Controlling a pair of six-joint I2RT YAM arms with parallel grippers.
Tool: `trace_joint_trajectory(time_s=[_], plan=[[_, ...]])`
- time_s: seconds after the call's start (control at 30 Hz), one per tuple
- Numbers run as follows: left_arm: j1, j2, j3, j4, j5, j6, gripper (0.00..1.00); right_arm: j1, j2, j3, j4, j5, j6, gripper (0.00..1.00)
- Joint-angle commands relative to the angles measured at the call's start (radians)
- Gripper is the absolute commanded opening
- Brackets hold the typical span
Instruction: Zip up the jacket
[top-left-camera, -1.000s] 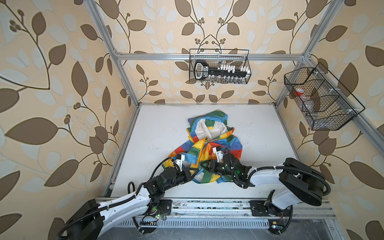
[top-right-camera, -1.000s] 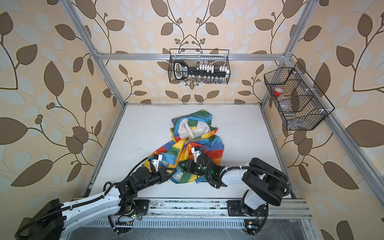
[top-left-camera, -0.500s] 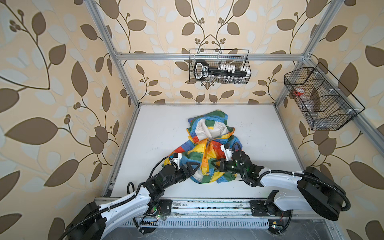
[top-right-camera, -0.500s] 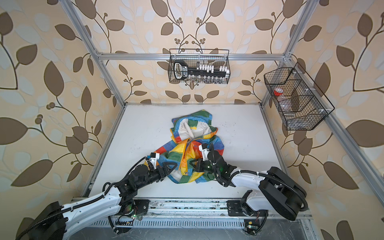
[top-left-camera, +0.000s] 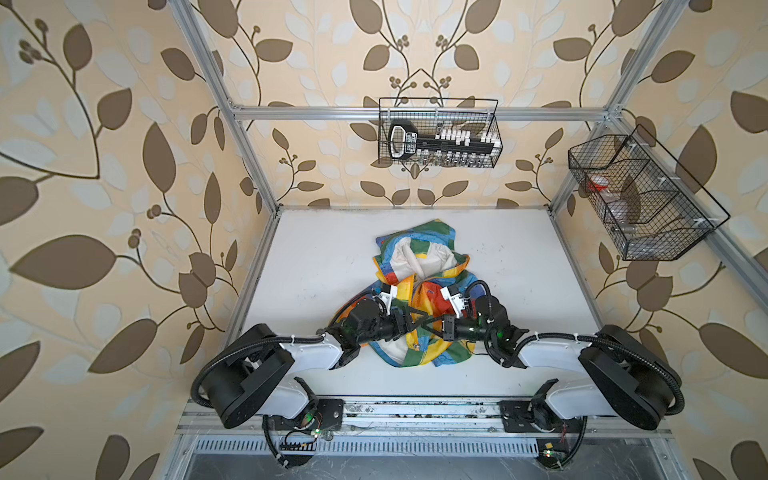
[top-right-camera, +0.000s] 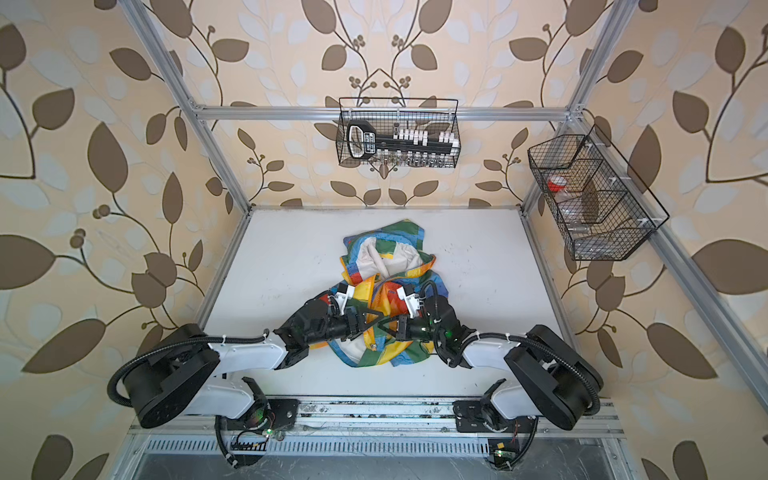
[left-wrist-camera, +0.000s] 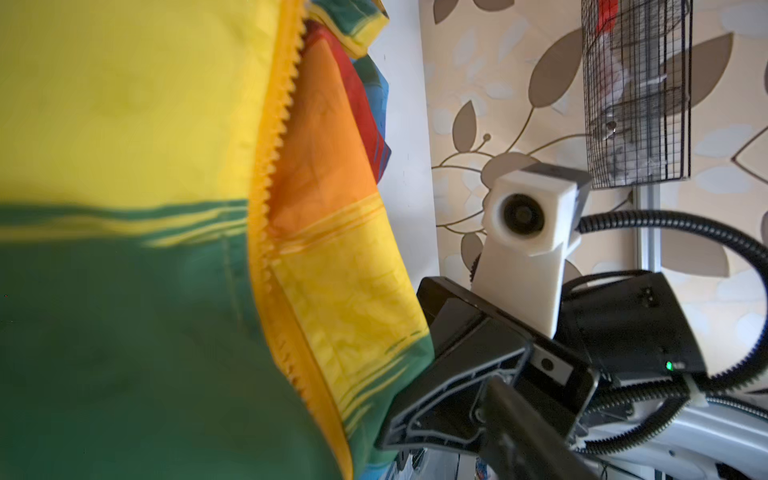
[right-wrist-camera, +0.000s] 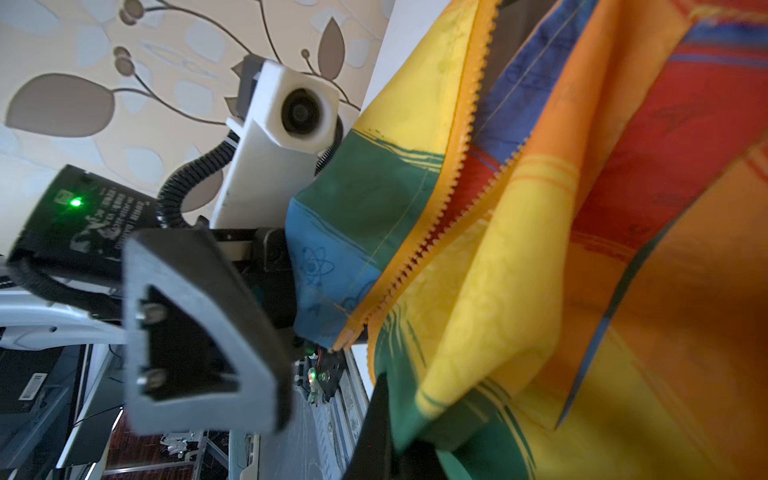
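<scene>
Left fingers (top-left-camera: 412, 319) swung in, part open, hold unclear; right fingers (top-left-camera: 433, 325) clamped on crinkly rainbow-block jacket (top-left-camera: 419, 266). Orange-yellow zipper teeth (left-wrist-camera: 274, 166) between them unjoined; I judge zipping unstarted.

The jacket (top-left-camera: 419, 266) on the table (top-left-camera: 316, 266), hood end toward the back.
It lies midway between the table's sides. The left gripper (top-left-camera: 411, 320) and right gripper (top-left-camera: 435, 325) meet over its near half, each reaching in from its own side. A wire basket (top-left-camera: 438, 141) hangs on the back wall, a second basket (top-left-camera: 648, 208) on the right wall.
</scene>
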Motion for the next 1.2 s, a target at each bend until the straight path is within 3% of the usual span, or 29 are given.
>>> trace_joint_trajectory(time_s=[0.0, 0.17, 0.3, 0.4, 0.47, 0.63, 0.73, 0.9, 1.17], plan=[[0.009, 0.017, 0.022, 0.166, 0.084, -0.014, 0.46, -0.028, -0.025, -0.025, 0.045, -0.039, 0.018, 0.00], [0.009, -0.002, 0.032, 0.118, 0.087, -0.009, 0.00, -0.036, -0.083, 0.003, -0.107, 0.002, -0.055, 0.00], [0.009, -0.057, 0.062, 0.020, 0.088, 0.022, 0.00, -0.036, -0.136, 0.028, -0.242, 0.054, -0.117, 0.01], [0.009, -0.098, 0.075, -0.042, 0.083, 0.049, 0.00, -0.036, -0.197, 0.053, -0.419, 0.148, -0.172, 0.26], [0.009, -0.116, 0.084, -0.082, 0.079, 0.067, 0.00, -0.027, -0.272, 0.060, -0.527, 0.250, -0.211, 0.32], [0.009, -0.128, 0.082, -0.084, 0.070, 0.072, 0.00, 0.082, -0.495, 0.107, -0.756, 0.504, -0.291, 0.31], [0.008, -0.126, 0.086, -0.082, 0.065, 0.073, 0.00, 0.151, -0.546, 0.151, -0.842, 0.611, -0.315, 0.26], [0.009, -0.109, 0.091, -0.056, 0.067, 0.059, 0.00, 0.246, -0.472, 0.180, -0.783, 0.572, -0.296, 0.17], [0.009, -0.118, 0.095, -0.048, 0.061, 0.051, 0.00, 0.340, -0.319, 0.192, -0.658, 0.585, -0.252, 0.16]])
